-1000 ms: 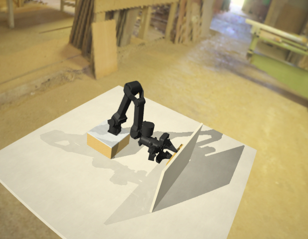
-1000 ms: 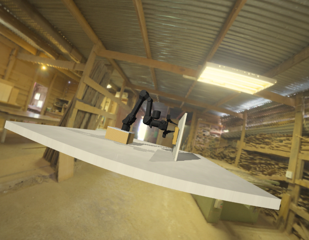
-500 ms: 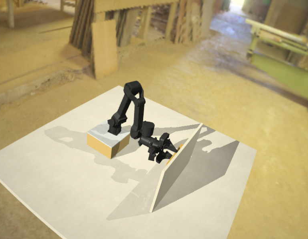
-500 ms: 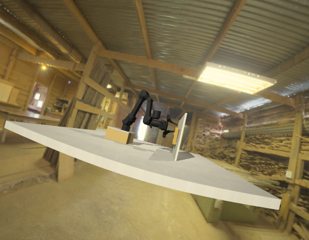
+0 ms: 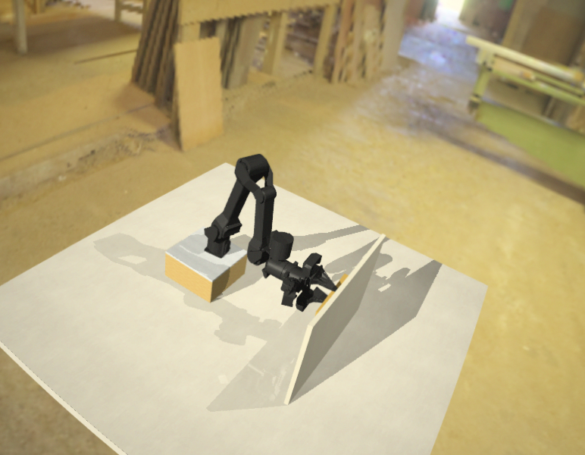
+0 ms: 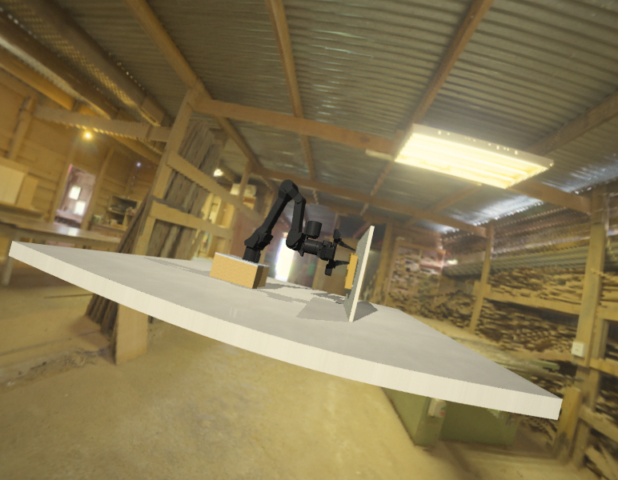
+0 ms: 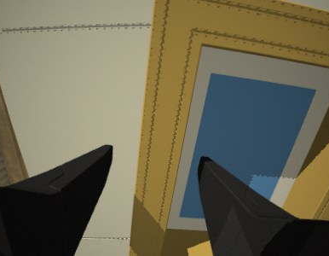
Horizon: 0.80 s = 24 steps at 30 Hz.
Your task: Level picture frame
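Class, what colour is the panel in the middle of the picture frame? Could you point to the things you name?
Blue, inside a pale grey border; the wrist view shows the panel [image 7: 245, 128] best.
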Each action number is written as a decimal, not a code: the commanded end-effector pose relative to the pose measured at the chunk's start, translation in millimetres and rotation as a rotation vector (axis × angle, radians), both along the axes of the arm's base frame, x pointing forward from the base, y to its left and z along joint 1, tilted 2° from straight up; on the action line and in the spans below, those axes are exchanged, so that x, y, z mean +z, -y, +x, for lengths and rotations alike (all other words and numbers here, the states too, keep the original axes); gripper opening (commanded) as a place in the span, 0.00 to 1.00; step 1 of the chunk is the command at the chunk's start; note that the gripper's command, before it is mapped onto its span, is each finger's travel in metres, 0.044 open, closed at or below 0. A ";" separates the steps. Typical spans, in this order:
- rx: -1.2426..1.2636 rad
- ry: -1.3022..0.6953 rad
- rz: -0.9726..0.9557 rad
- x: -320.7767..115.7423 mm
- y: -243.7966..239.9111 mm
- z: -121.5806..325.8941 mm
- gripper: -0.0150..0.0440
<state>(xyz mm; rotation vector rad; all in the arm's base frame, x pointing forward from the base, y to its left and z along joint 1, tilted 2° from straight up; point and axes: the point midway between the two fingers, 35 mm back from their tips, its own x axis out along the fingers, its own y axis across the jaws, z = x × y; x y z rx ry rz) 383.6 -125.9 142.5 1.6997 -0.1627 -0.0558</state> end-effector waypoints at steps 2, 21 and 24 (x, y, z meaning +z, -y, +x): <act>-0.005 -0.001 -0.003 -0.3 0.9 0.2 0.52; -0.005 -0.001 -0.003 0.0 0.7 0.1 0.25; -0.005 -0.001 -0.003 0.8 0.5 0.1 0.25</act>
